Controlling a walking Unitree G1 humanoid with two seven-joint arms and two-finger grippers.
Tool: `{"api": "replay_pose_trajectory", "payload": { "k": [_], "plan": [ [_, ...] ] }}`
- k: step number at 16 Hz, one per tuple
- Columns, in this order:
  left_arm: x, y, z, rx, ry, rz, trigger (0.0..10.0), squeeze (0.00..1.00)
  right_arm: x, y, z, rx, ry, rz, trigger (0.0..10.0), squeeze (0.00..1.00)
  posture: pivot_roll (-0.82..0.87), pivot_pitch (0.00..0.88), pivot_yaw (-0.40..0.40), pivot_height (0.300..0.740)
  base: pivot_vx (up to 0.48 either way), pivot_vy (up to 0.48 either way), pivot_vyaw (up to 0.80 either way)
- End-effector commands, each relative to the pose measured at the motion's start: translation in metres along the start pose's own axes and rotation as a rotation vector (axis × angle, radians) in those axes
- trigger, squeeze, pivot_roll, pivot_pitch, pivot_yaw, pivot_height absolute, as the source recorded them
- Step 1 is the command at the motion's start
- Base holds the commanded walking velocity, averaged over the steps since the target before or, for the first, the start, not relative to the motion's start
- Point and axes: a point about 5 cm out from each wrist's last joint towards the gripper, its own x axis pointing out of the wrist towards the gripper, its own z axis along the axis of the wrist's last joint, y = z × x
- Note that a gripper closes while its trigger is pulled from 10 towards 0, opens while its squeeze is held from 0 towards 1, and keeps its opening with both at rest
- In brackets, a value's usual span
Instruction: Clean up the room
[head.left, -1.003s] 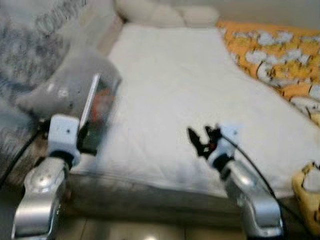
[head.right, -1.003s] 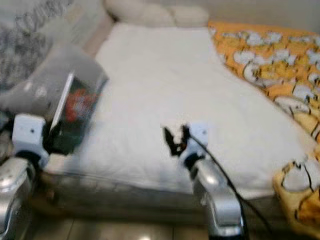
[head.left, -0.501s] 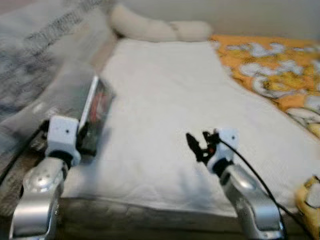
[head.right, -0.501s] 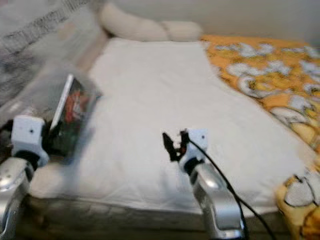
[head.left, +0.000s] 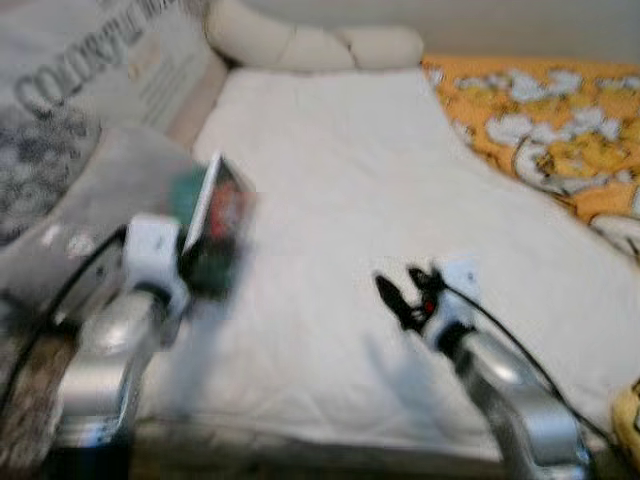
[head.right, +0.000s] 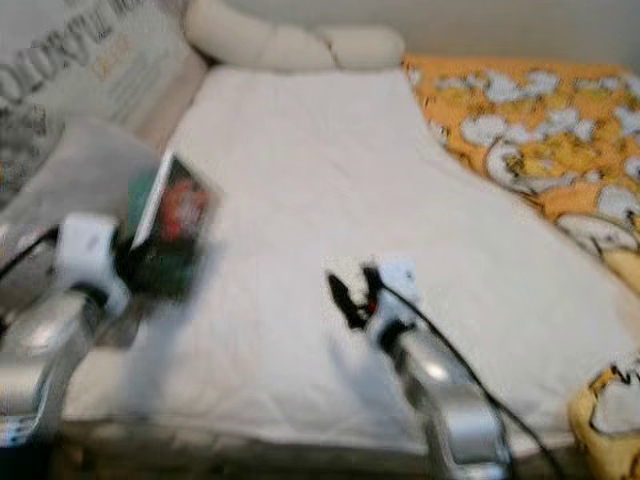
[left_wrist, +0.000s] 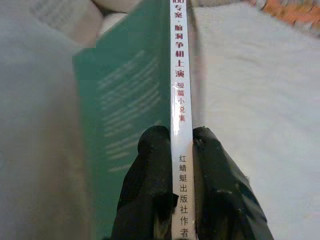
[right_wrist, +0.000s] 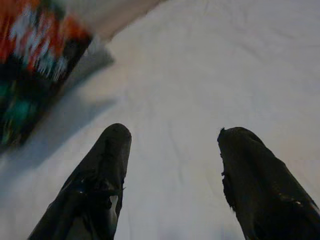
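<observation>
A wide bed covered by a white sheet (head.left: 380, 220) spreads ahead and below the robot's head camera, and the picture is somewhat blurred. Along the bed's right side lies an orange blanket with white cartoon chicks. At the head of the bed rests a long cream bolster pillow (head.left: 310, 45). On the left edge sit a light pillow printed with large dark letters (head.left: 100, 70) and, nearer the robot, a grey pillow (head.left: 70, 220).

The silver left arm (head.left: 110, 360) reaches forward and up from the lower left, its white wrist block over the bed's left edge beside the grey pillow. The left gripper (left_wrist: 175, 165) pinches a thin paperback book (head.left: 215, 235) and holds it upright on its edge just above the sheet. In the left wrist view both black fingers (left_wrist: 150, 175) press the book's white spine, which carries red Chinese characters, with the green back cover to one side. From the head camera the front cover shows dark, with red and green patches.

The silver right arm (head.left: 510, 390) stretches forward from the lower right, a black cable running along it. The right gripper (head.left: 400, 295) hovers over the middle of the sheet, its two fingers spread well apart and holding nothing.
</observation>
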Motion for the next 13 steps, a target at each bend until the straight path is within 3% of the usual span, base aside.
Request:
{"api": "replay_pose_trajectory", "payload": {
  "k": [1, 5, 8, 11, 12, 13],
  "plan": [
    [0.012, -0.004, 0.005, -0.052, -0.007, -0.055, 10.0, 0.00, -0.003, 0.000, 0.008, -0.014, -0.022, 0.034, 10.0, 0.00, -0.04, 0.000, 0.014, 0.740, 0.000, 0.000, 0.00],
    [0.052, -0.010, 0.009, -0.188, 0.042, -0.165, 10.0, 0.00, -0.011, -0.003, 0.017, -0.023, -0.021, 0.116, 10.0, 0.00, -0.10, 0.000, 0.043, 0.740, 0.000, 0.000, 0.00],
    [0.076, -0.015, 0.008, -0.344, 0.085, -0.200, 10.0, 0.00, -0.022, 0.000, 0.017, -0.042, 0.029, 0.200, 10.0, 0.00, -0.15, 0.000, 0.062, 0.740, 0.000, 0.000, 0.00],
    [0.086, -0.016, -0.002, -0.518, 0.120, -0.193, 10.0, 0.00, -0.034, 0.001, 0.020, -0.027, 0.067, 0.259, 10.0, 0.00, -0.20, 0.000, 0.069, 0.740, 0.000, 0.000, 0.00],
    [0.089, -0.022, -0.006, -0.630, 0.118, -0.225, 10.0, 0.00, -0.041, 0.000, 0.020, -0.039, 0.098, 0.278, 10.0, 0.00, -0.22, 0.000, 0.066, 0.740, 0.000, 0.000, 0.00],
    [0.089, -0.025, -0.007, -0.661, 0.114, -0.237, 10.0, 0.00, -0.043, -0.001, 0.020, -0.046, 0.109, 0.283, 10.0, 0.00, -0.23, 0.000, 0.061, 0.740, 0.000, 0.000, 0.00]
  ]
}}
